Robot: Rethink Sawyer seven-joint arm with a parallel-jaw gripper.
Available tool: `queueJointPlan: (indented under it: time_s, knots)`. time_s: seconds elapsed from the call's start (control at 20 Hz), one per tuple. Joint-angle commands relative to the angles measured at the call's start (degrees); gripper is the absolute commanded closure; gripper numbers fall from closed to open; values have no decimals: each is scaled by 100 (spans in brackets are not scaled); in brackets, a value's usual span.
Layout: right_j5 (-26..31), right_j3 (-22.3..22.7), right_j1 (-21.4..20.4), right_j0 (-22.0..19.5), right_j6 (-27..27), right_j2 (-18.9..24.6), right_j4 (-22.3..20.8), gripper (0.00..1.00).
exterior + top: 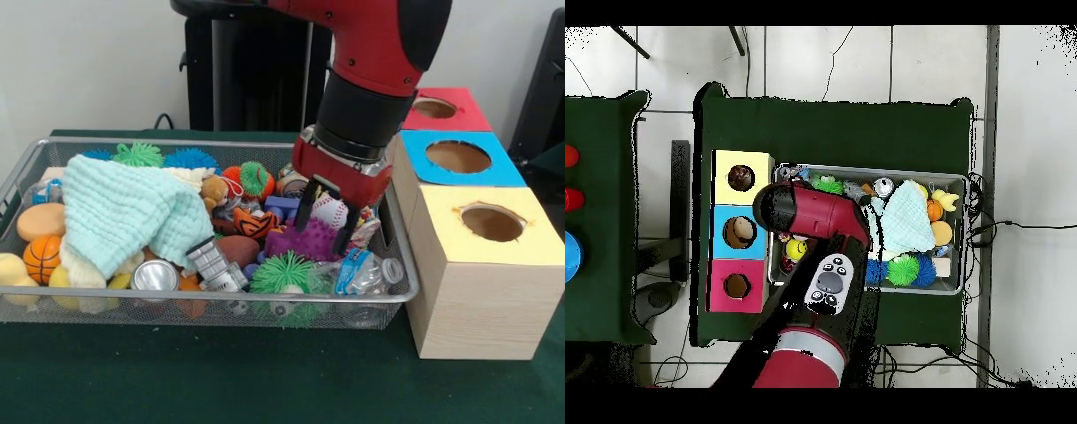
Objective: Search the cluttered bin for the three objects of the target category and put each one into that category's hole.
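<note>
The wire mesh bin (177,142) is heaped with toys and lies left of three wooden boxes. My gripper (324,221) reaches down into the bin's right end. Its two black fingers (305,208) stand open in front of a white baseball (329,210), just above a purple spiky toy (307,240). In the overhead view the red arm (815,212) hides the gripper and the left end of the bin (957,180). The boxes have a yellow top (490,223), a blue top (457,157) and a red top (437,108), each with a round hole.
A pale green cloth (132,212) covers the bin's left middle. A silver can (155,276), a green spiky ball (282,272), a crushed plastic bottle (366,272) and a small basketball (41,256) lie along the near side. The yellow box stands right against the bin.
</note>
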Motion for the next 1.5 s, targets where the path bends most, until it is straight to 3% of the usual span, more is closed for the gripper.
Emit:
queueJointPlan:
  time_s: [0.05,0.7,1.3,1.5]
  knots:
    - [211,-131,286,-182,492,455,-72,0]
    - [-59,597,-50,64,611,522,-114,0]
    - [-146,626,1,-34,373,651,-214,0]
    - [-244,729,31,148,536,570,-206,0]
